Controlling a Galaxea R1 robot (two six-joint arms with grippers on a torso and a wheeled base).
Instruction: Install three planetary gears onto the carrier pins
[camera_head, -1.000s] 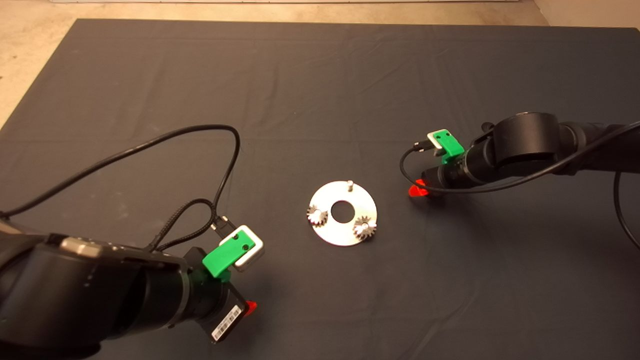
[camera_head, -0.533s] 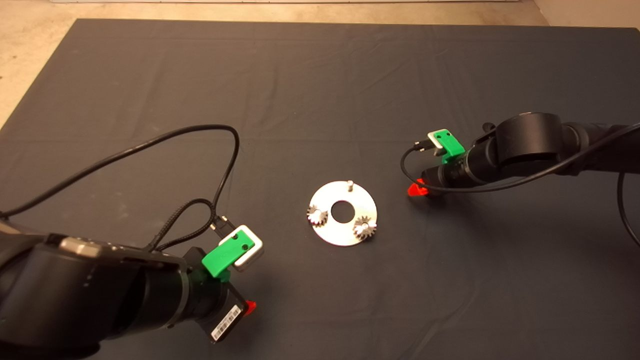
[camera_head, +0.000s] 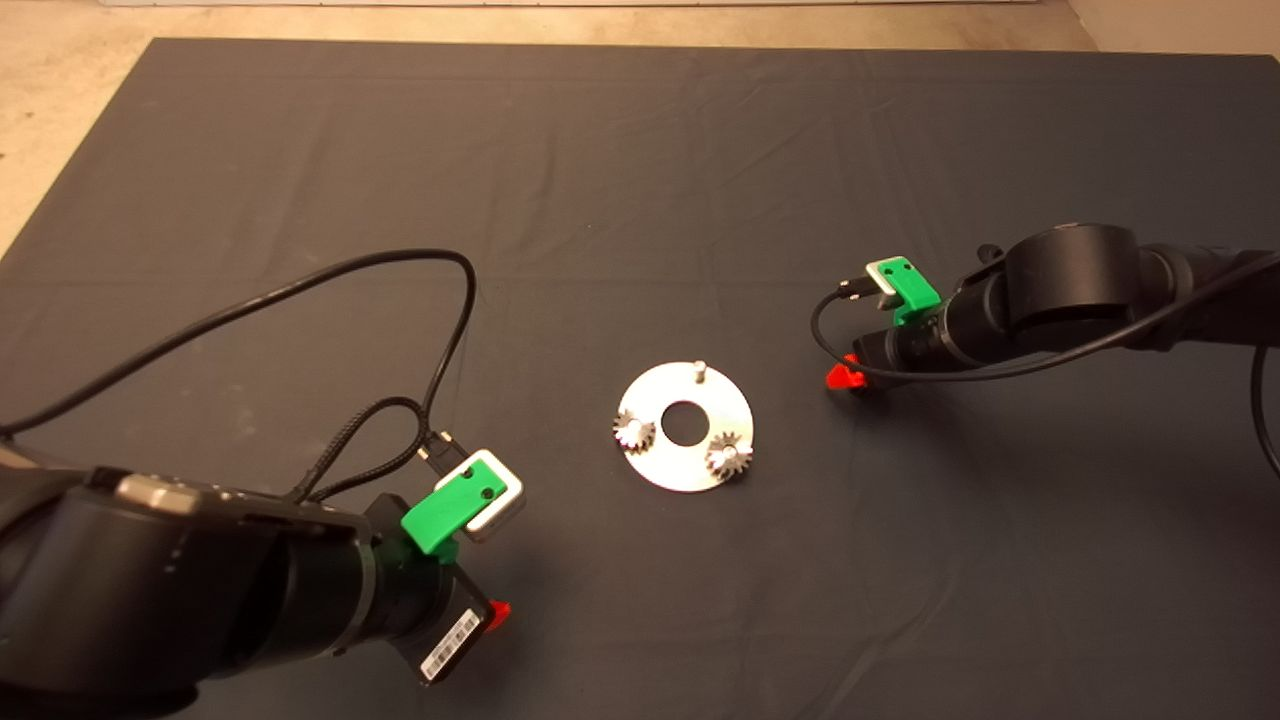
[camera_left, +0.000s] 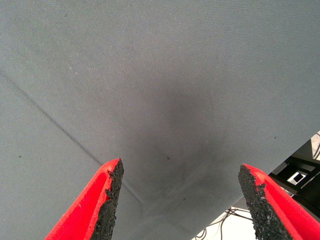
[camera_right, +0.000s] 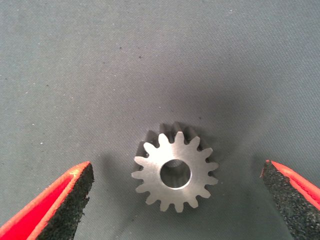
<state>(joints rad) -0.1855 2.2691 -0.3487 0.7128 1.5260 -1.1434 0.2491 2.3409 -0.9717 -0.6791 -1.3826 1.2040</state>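
At right of centre the right pincer (camera_right: 175, 200), fingers apart, is hovering astride the third gear (camera_right: 174, 171), needing to close, while the left pincer (camera_left: 180, 200) is waiting open at lower left.

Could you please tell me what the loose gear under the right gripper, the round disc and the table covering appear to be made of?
Gear: probably steel; bright, finely brushed flat face, crisp cut teeth.
Disc: silvery metal, possibly steel or aluminium; smooth face with a dull sheen.
Table covering: dark grey woven cloth; fine weave and creases show, no gloss.
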